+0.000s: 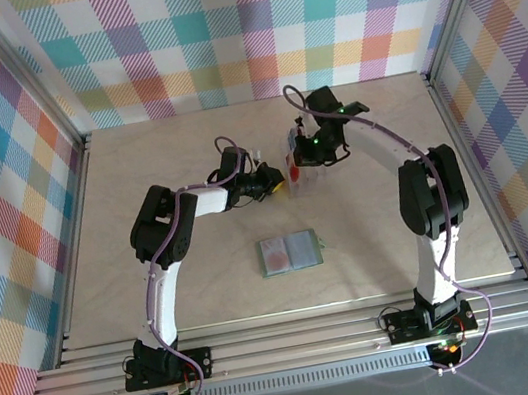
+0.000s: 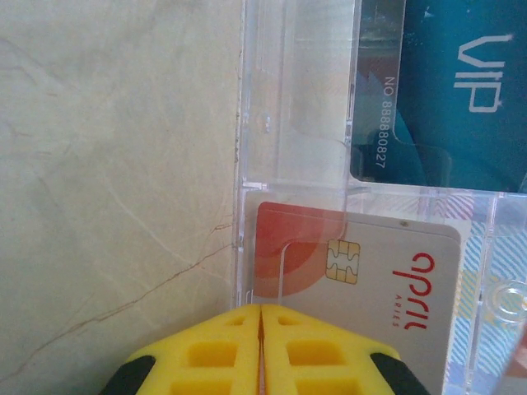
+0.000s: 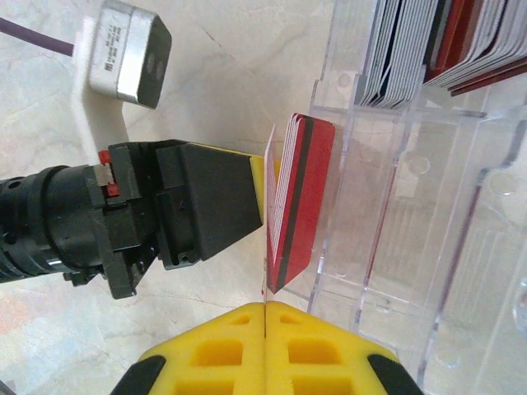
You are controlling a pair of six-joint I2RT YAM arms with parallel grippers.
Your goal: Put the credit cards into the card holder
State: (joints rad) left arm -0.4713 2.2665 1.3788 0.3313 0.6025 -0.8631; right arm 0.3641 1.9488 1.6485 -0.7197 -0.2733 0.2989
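Left wrist: clear rack (image 2: pixel 296 123) holds pale card (image 2: pixel 395 288) and teal card (image 2: pixel 445 82).

Clear rack (image 3: pixel 412 214): transparent plastic, glossy, smooth.
Pale card (image 2: pixel 370 280) in the rack: glossy plastic, with a metallic chip (image 2: pixel 342 262).
Teal VIP card (image 2: pixel 461 90) in the rack: smooth plastic, soft sheen.
Tabletop (image 2: pixel 107 164) beside the rack: smooth, stone-look, faintly veined, matt.
Left gripper (image 2: pixel 261 346) pads: matt, moulded.
Camera casing (image 3: pixel 132 53) beside the rack: brushed metal.

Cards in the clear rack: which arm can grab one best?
Left, probably: the left tool, shut, meets the card stack in the clear rack; the right tool, shut, grips the edge of a thin card.
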